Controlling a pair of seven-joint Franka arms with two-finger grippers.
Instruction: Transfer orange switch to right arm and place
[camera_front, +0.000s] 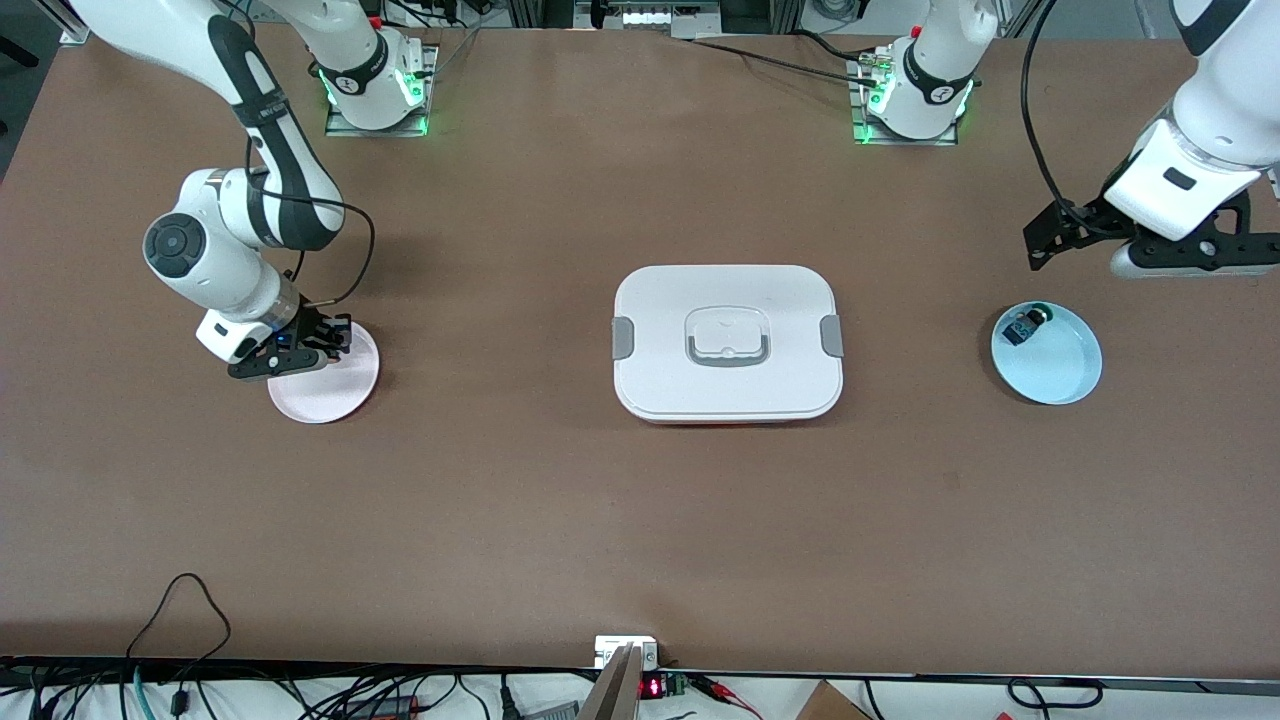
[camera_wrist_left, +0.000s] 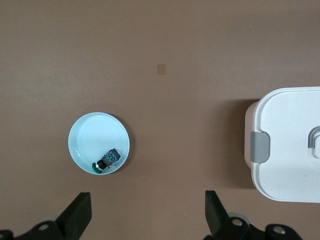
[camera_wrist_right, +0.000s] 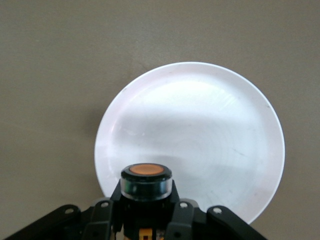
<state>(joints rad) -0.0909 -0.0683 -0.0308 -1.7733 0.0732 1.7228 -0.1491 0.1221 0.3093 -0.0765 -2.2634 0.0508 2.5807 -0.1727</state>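
Observation:
My right gripper (camera_front: 305, 350) is shut on the orange switch (camera_wrist_right: 146, 182), a small black part with its orange cap facing sideways. It holds the switch low over the edge of a pale pink plate (camera_front: 335, 390) at the right arm's end of the table. The plate also shows in the right wrist view (camera_wrist_right: 200, 125), and it is bare. I cannot tell whether the switch touches the plate. My left gripper (camera_front: 1060, 235) is open and empty, up in the air over the table at the left arm's end. In the left wrist view (camera_wrist_left: 147, 215) its fingers stand wide apart.
A light blue plate (camera_front: 1065, 375) near the left gripper holds a small black part with a blue face (camera_front: 1020, 328). Plate (camera_wrist_left: 87, 137) and part (camera_wrist_left: 110, 158) also show in the left wrist view. A white lidded box (camera_front: 728, 290) sits at the table's middle.

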